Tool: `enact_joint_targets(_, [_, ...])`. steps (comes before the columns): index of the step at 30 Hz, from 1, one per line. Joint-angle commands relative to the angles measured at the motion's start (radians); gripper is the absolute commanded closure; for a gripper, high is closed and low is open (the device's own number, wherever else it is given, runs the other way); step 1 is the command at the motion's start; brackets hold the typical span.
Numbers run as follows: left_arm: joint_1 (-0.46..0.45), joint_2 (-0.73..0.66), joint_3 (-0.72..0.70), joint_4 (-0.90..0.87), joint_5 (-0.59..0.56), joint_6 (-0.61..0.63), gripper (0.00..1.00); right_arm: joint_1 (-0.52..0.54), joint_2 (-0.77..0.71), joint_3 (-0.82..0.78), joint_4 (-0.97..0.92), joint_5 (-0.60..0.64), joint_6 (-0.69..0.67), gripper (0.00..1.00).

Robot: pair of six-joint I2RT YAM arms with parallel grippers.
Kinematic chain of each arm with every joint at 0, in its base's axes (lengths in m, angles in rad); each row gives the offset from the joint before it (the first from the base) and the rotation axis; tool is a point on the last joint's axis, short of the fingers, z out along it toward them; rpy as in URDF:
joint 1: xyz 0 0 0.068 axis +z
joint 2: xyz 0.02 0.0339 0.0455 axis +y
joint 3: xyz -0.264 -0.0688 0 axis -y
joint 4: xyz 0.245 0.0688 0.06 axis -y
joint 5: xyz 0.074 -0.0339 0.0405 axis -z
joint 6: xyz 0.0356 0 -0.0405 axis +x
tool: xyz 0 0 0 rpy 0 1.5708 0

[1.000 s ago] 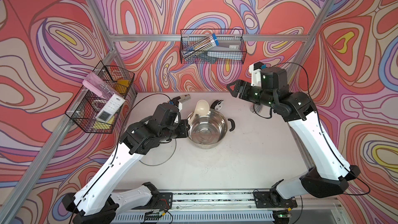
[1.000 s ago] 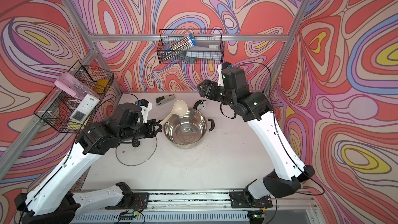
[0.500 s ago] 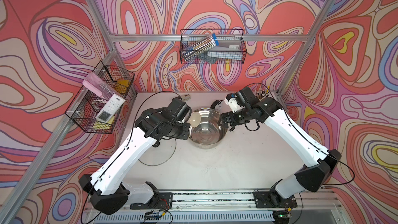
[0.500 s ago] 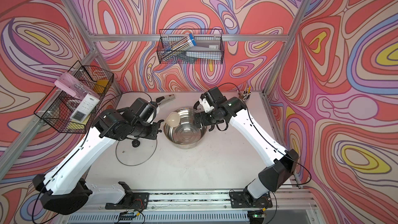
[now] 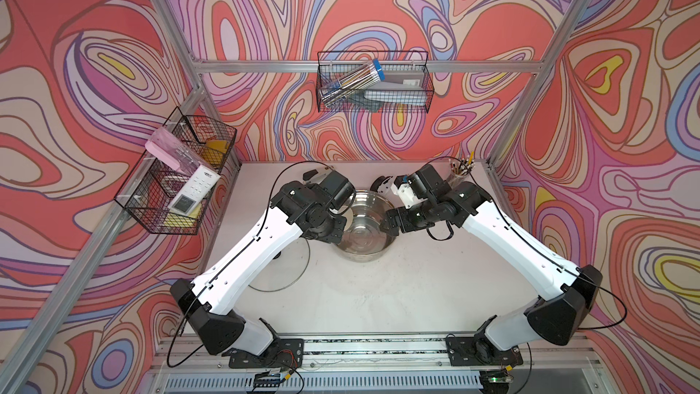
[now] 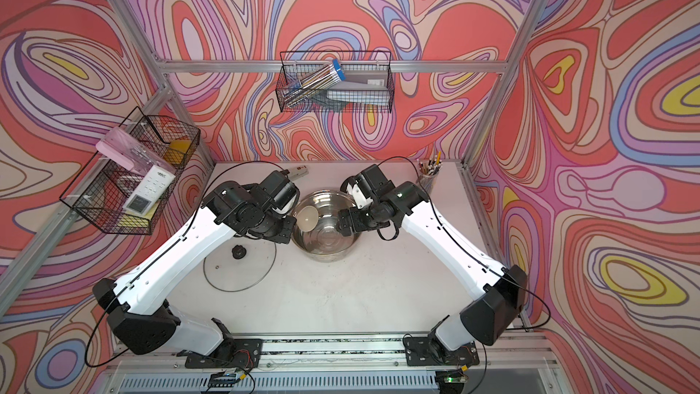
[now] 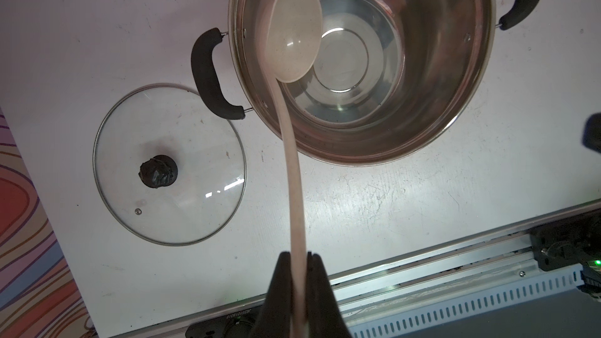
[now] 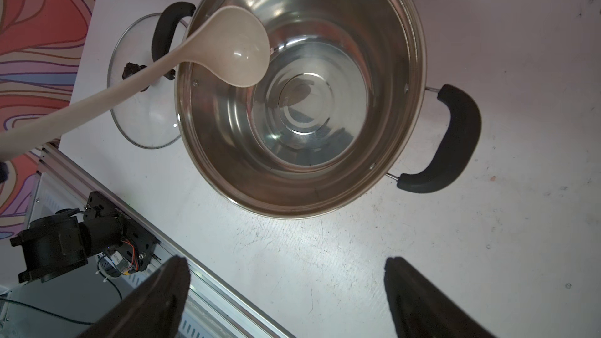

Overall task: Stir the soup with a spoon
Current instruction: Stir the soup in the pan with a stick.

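The spoon (image 7: pixel 294 30), a cream-white ladle, hangs with its bowl over the left part of the steel pot (image 7: pixel 422 118), just above the rim. My left gripper (image 7: pixel 298 255) is shut on the far end of its long handle. In a top view the spoon's bowl (image 6: pixel 307 217) shows inside the pot (image 6: pixel 325 250). My right gripper (image 8: pixel 286 265) stands wide open and holds nothing, above the table beside the pot's right side (image 8: pixel 221 144). Soup does not show as such: the pot's bottom looks like shiny steel, and I cannot tell whether clear liquid covers it.
A glass lid (image 6: pixel 238 263) with a black knob lies on the table left of the pot. A cup of pencils (image 5: pixel 460 170) stands at the back right corner. Wire baskets (image 5: pixel 373 85) (image 5: pixel 178 180) hang on the walls. The pot's black handles (image 8: pixel 448 144) stick out sideways.
My right arm has come down from high at the back to the pot's right side, jaws now wide. My left arm has carried the spoon from the pot's back rim over its left part.
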Motion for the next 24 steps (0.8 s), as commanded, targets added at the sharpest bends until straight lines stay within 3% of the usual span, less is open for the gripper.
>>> enact_joint_targets(1, [-0.014, 0.019, 0.028, 0.001, -0.048, 0.001, 1.00, 0.003, -0.048, -0.007, 0.026, 0.040, 0.010, 0.04])
enact_joint_targets(13, [-0.061, 0.154, 0.095, 0.077, -0.105, 0.017, 1.00, 0.004, -0.127, -0.003, 0.045, 0.107, 0.038, 0.04])
enact_joint_targets(24, [-0.129, 0.247, 0.185, 0.139, -0.009, 0.047, 1.00, 0.003, -0.176, -0.010, 0.025, 0.167, 0.036, 0.04])
